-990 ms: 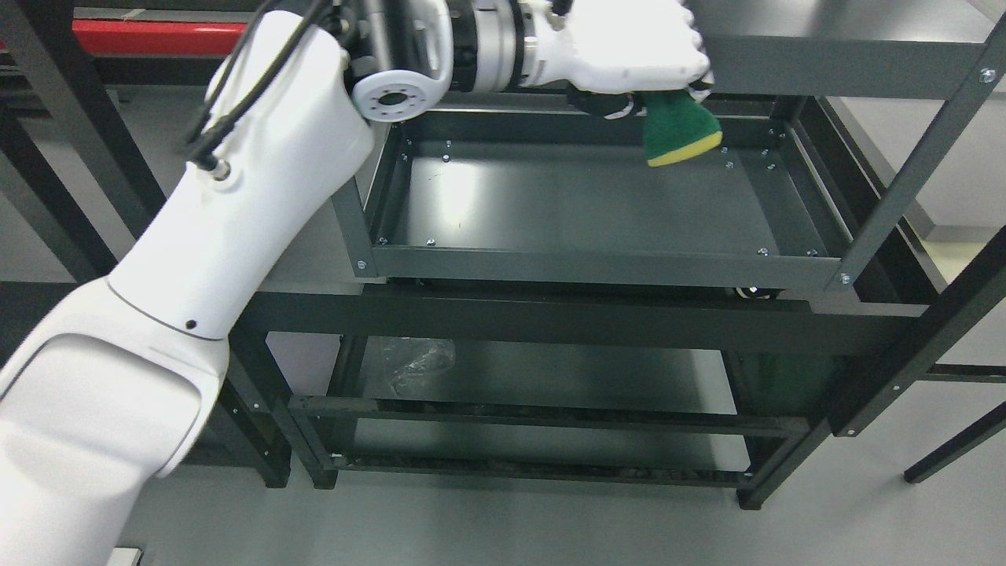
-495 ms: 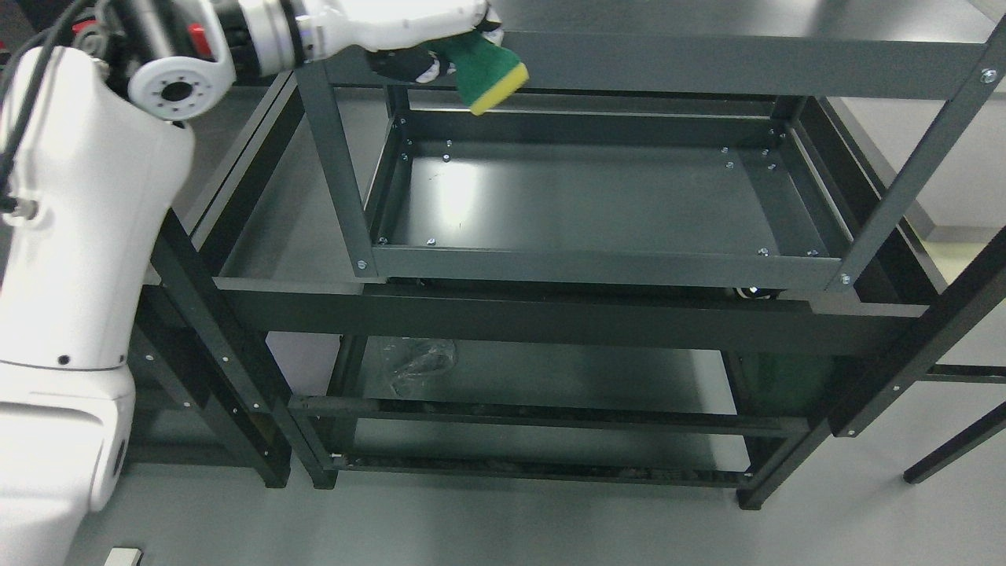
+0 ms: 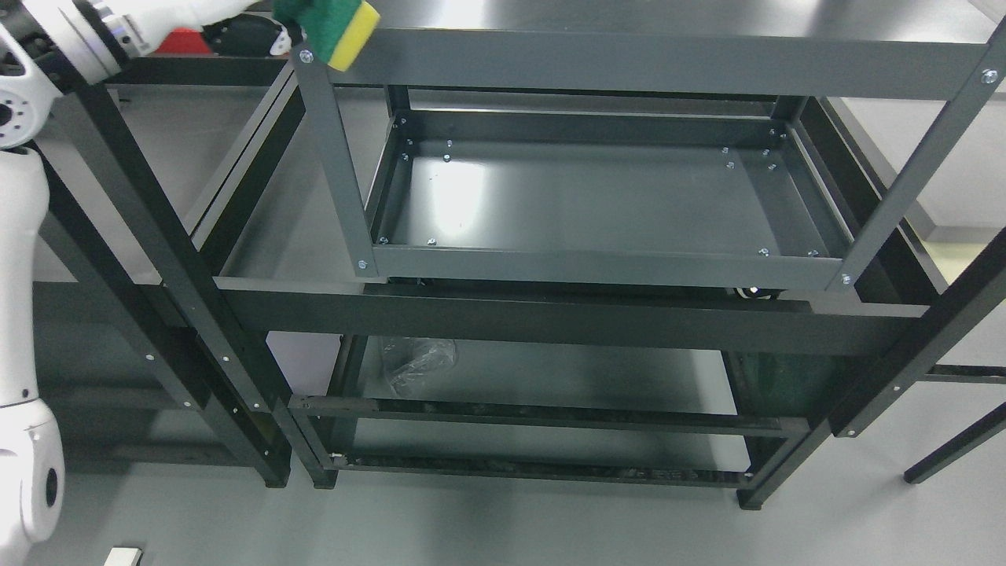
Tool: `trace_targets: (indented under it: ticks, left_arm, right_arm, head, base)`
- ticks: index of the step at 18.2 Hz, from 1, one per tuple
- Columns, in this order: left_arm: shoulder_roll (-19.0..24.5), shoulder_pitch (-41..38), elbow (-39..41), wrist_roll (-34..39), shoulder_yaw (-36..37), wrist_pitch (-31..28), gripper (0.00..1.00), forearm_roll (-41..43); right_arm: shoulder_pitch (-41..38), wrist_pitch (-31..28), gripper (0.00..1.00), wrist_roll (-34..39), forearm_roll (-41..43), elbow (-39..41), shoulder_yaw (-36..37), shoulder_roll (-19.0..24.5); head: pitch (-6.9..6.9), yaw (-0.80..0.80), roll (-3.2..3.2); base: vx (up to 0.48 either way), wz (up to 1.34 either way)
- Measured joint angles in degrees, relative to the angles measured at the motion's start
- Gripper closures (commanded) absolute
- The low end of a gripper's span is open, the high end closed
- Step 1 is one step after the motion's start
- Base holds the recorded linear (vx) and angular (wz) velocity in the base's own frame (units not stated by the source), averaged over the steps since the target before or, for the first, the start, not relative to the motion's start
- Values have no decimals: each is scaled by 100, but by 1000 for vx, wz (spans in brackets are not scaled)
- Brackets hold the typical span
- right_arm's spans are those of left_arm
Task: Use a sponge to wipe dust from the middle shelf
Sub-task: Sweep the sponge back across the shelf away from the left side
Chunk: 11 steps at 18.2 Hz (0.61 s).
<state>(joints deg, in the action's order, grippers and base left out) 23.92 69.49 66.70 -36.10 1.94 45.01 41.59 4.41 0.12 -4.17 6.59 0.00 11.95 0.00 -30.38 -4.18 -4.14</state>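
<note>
The green sponge with a yellow underside hangs at the top edge of the head view, just over the front left corner post of the dark metal rack. My left hand is shut on it; only the white wrist and some dark fingers show, the rest is cut off by the frame. The left arm runs up the left edge. The middle shelf, a shallow dark tray with a bright glare patch, lies well below and to the right of the sponge, with nothing on it.
The top shelf's front rail crosses above the middle shelf. A crumpled clear plastic bag lies on the bottom shelf. A second dark rack stands at the left, and slanted posts at the right.
My left hand carried the sponge from the far right of the middle shelf leftward and up, out past the rack's left post. The arm swung away to the left edge.
</note>
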Motion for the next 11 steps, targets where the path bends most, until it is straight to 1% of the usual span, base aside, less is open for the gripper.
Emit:
trace_targets:
  ticks: [2, 5, 8, 11]
  left_arm:
    - [-44, -26, 20, -15, -87, 0, 100, 0]
    - [-262, -29, 32, -19, -112, 0, 100, 169]
    - [-642, 110, -31, -23, -110, 0, 100, 498]
    - [-1066, 439, -224, -23, -20, 3, 100, 861]
  right_arm:
    - [0, 0, 0, 0, 0, 0, 0, 0]
    - [-1, 0, 0, -1, 0, 0, 0, 0]
    - [0, 0, 0, -1, 0, 0, 0, 0]
    - [0, 0, 0, -1, 0, 0, 0, 0]
  head:
    - [0, 0, 0]
    - [0, 0, 0]
    - [0, 0, 0]
    - [0, 0, 0]
  base:
    - [0, 0]
    - [0, 0]
    - [0, 0]
    - [0, 0]
